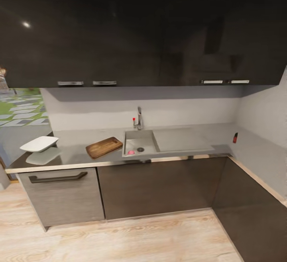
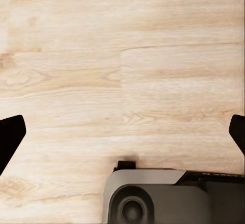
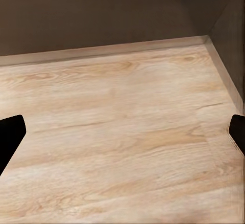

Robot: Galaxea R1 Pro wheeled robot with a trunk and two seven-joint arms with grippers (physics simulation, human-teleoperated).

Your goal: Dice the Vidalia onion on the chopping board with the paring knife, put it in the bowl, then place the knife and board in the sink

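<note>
Grey glossy surface [image 1: 191,144] runs 9 to 3 o'clock across my head view, dark cabinets under it, wood floor [image 1: 119,238] below. Steel sink [image 1: 137,139] near centre, drainboard off to its 3 o'clock, tap with red knob at its 12. Chopping board [image 1: 104,147] lies flat just beside the sink at 9 o'clock, handle hole not clear from here. White bowl [image 1: 39,143] sits well apart at far 9 o'clock, near the surface end. Vidalia onion [image 1: 131,152] is in the basin at the front wall, just beside the dark drain. Paring knife: can't make it out. Small red-and-dark item by the wall at 3 o'clock, too small to tell. Left tool [image 2: 122,134] and right tool [image 3: 122,134] both hang over the floor, fingers wide apart, nothing between them. My guess: onion is light, stiff, round and smooth, so likely to roll or slip; take it across the middle, from above.
</note>
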